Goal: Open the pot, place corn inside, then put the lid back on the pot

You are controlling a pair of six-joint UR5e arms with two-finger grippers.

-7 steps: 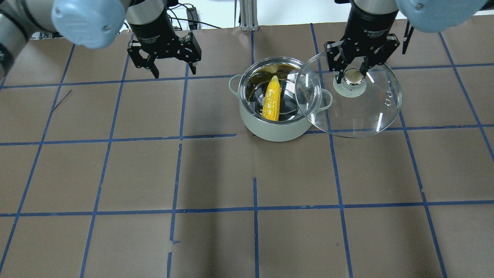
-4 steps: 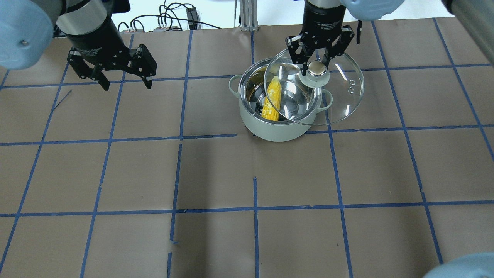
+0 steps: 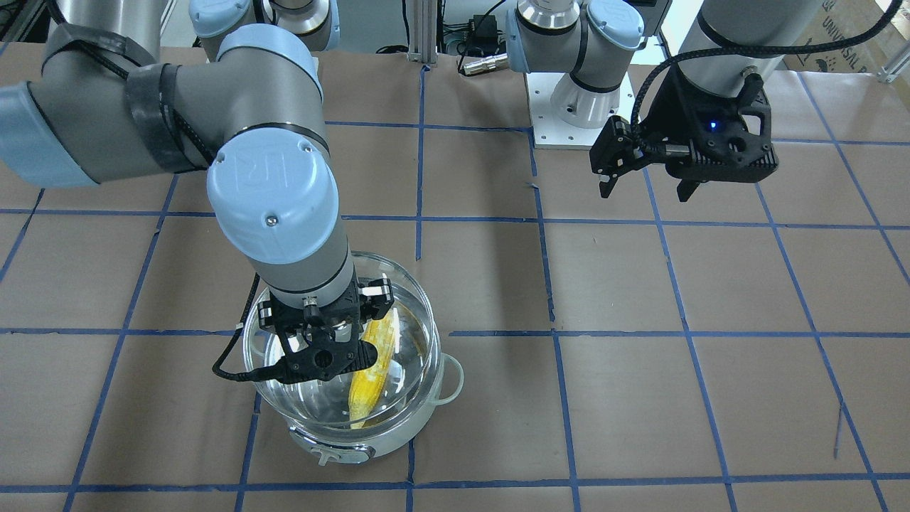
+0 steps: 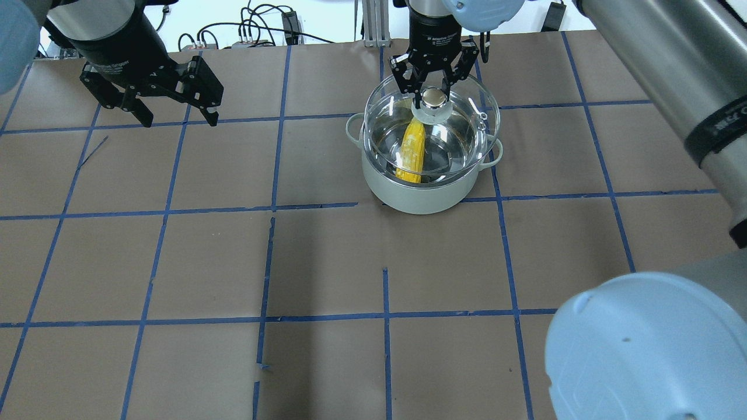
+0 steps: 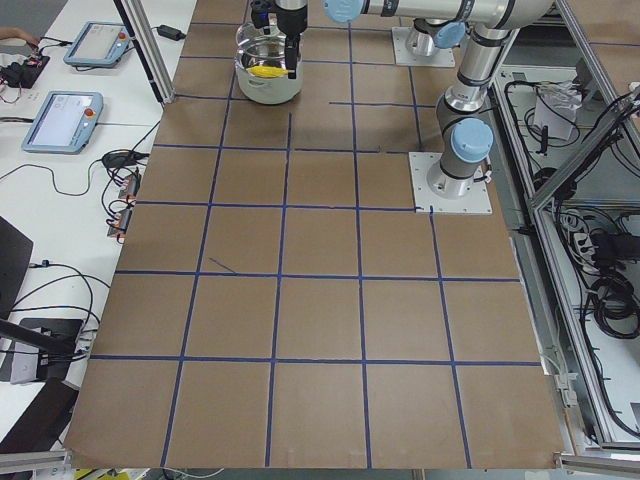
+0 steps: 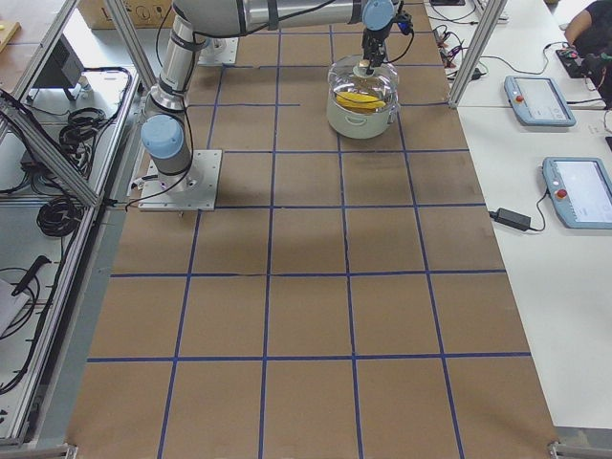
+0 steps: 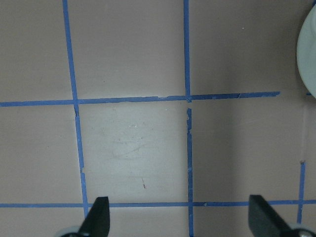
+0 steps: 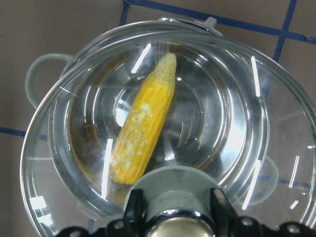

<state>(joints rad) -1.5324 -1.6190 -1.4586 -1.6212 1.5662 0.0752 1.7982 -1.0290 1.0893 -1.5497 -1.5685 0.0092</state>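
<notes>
The pot [image 4: 417,192] is standing on the table [image 4: 327,262] before me, the corn [image 4: 411,149] lying inside it with its tip pointing away. My right claw [image 4: 432,97] is clamping the lid [image 4: 470,125] by its top, holding it over the pot, slightly off-centre. My left claw [image 4: 178,119] is hanging spread apart and empty, well off to the left.

Bright light, glare-streaked lid [image 8: 212,123]
</notes>
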